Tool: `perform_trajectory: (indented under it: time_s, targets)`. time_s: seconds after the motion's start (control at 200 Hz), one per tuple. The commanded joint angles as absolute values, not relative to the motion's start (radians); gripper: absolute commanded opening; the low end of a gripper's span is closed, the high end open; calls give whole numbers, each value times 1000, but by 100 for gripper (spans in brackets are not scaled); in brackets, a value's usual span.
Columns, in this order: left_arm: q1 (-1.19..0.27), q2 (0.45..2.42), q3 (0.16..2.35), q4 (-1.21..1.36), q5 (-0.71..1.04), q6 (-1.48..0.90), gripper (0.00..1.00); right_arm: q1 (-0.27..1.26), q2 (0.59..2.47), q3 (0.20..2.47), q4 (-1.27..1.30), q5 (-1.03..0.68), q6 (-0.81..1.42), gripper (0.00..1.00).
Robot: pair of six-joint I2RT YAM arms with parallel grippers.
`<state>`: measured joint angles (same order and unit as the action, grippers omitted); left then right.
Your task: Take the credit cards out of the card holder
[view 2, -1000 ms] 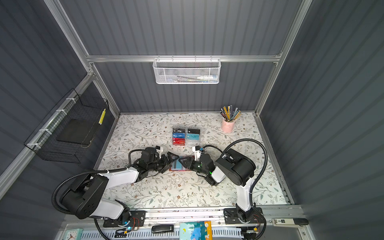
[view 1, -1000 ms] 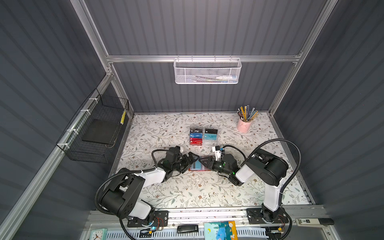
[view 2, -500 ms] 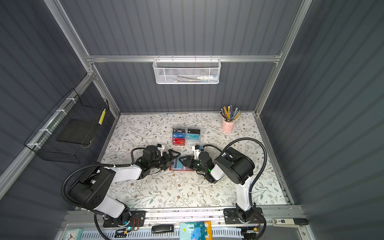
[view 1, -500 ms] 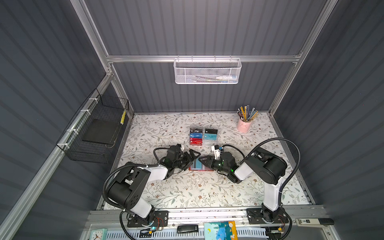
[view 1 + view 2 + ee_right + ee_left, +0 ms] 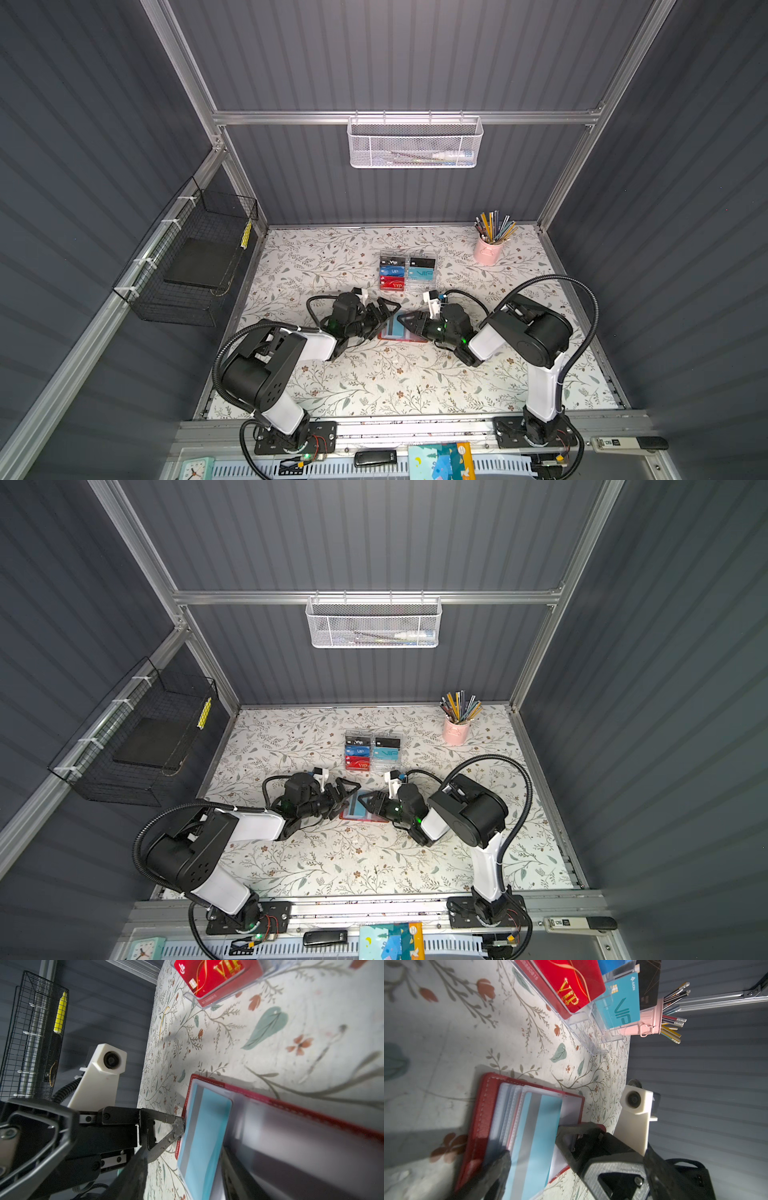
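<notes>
The red card holder [image 5: 401,339] lies open on the floral mat between my two grippers. A light-blue credit card [image 5: 537,1130] with a grey stripe sits in its top clear sleeve. My left gripper [image 5: 388,318] is open. One of its fingertips [image 5: 179,1126] is at the holder's left edge, and another finger [image 5: 497,1167] hangs blurred over the sleeves. My right gripper [image 5: 405,325] stands open over the holder's other half, with one fingertip [image 5: 565,1128] resting on the clear sleeve. A teal VIP card [image 5: 618,1005] stands in the rack.
A clear tiered rack [image 5: 417,286] behind the card holder holds black, blue, red and teal cards. A pink cup of pencils [image 5: 488,251] stands at the back right. A black wire basket [image 5: 195,257] hangs on the left wall and a white mesh basket [image 5: 415,143] on the back rail.
My left arm has pushed in a little toward the card holder. The right gripper has stayed on the holder, and neither gripper's opening has changed.
</notes>
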<state>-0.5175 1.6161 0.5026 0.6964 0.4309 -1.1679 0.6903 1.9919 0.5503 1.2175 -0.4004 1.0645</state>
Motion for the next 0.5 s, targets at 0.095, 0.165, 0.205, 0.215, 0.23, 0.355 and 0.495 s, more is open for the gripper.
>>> perform_trajectory:
  time_s: [0.095,0.165,0.205,0.215,0.23,0.355,0.495]
  targets:
    - [-518,1667,459,718,454,-1198,100,698,2037,551,1236,-424,1075,58]
    - [-518,1669,460,719,454,-1198,100,701,2036,548,1239,-425,1076,57]
    - [-518,1669,461,719,455,-1198,100,702,2034,545,1240,-425,1075,57]
    - [-518,1669,462,718,454,-1197,100,702,2033,545,1240,-425,1075,57]
    - [-518,1669,462,718,454,-1198,100,703,2031,544,1237,-422,1075,57]
    - [-518,1672,462,719,453,-1195,100,707,2012,533,1195,-403,1056,57]
    - [-518,1677,457,722,453,-1194,100,709,1993,531,1117,-380,1040,57]
